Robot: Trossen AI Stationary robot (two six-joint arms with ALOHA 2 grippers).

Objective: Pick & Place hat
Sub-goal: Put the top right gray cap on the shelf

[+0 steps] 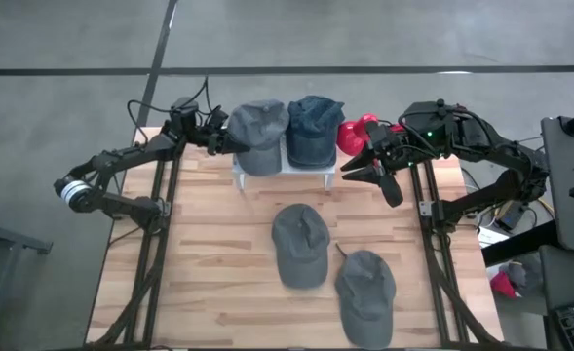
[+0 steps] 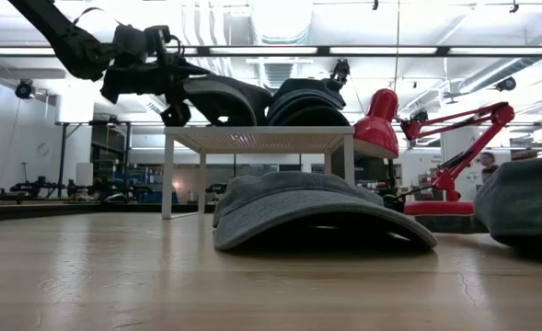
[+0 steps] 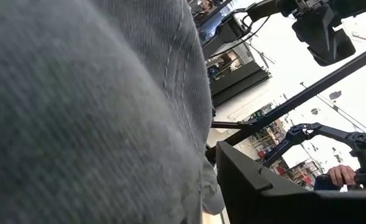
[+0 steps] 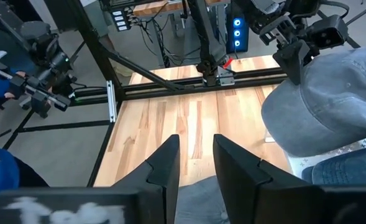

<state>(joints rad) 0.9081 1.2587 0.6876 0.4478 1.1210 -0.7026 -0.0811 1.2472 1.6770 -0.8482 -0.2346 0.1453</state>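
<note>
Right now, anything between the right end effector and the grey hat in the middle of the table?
Nothing visible. The right end effector hangs by the rack's right end; bare wood separates it from the grey hat. The rack sits off to the side.

Looks like a robotics lab or workshop: polished grey concrete floor [image 1: 364, 39] under a light wooden slatted table [image 1: 218, 253] on a black metal frame [image 4: 102, 93]. Long ceiling strip lights [image 2: 252, 51] overhead, and a red jointed arm [image 2: 455, 124] around 3 o'clock in the low view.
</note>
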